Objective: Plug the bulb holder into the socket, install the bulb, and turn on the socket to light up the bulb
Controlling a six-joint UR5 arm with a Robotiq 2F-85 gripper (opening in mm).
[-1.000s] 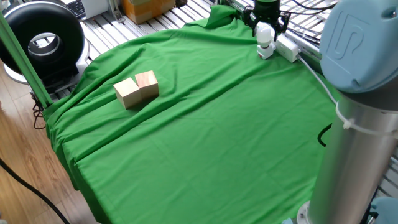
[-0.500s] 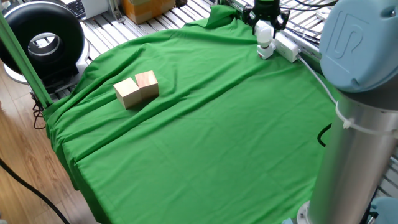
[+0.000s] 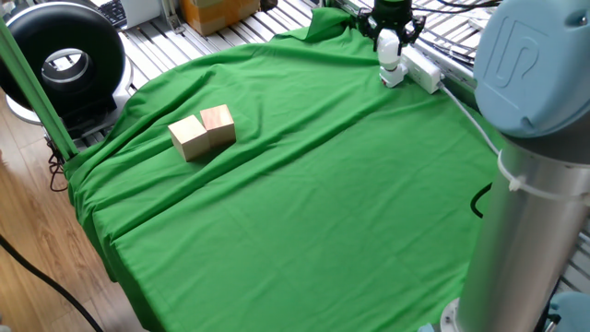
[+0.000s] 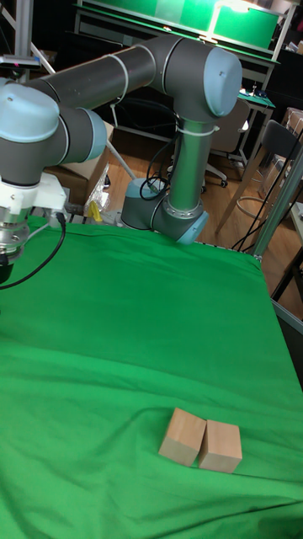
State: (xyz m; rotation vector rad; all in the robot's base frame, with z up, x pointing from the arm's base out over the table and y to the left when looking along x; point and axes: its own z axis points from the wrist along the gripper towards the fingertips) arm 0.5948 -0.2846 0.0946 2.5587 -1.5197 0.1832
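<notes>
At the far right of the green cloth in the fixed view lies the white socket (image 3: 427, 71). The bulb holder (image 3: 394, 78) sits against its left side. The white bulb (image 3: 389, 48) stands upright just above the holder, and whether the two touch is too small to tell. My gripper (image 3: 391, 39) comes down from above with its black fingers (image 3: 375, 28) on either side of the bulb, shut on it. In the tall fixed view only the wrist (image 4: 15, 221) shows at the left edge. The socket, holder and bulb are out of that view.
Two wooden blocks (image 3: 203, 132) (image 4: 202, 440) lie side by side on the green cloth (image 3: 304, 194). The socket's white cable (image 3: 468, 109) runs toward the arm's grey base column (image 3: 521, 212). A black ring lamp (image 3: 64, 60) stands off the table's left corner.
The gripper and the bulb have shifted slightly left in the picture, and the fingers look closer together. The holder and socket have also shifted slightly left; the blocks have not moved.
</notes>
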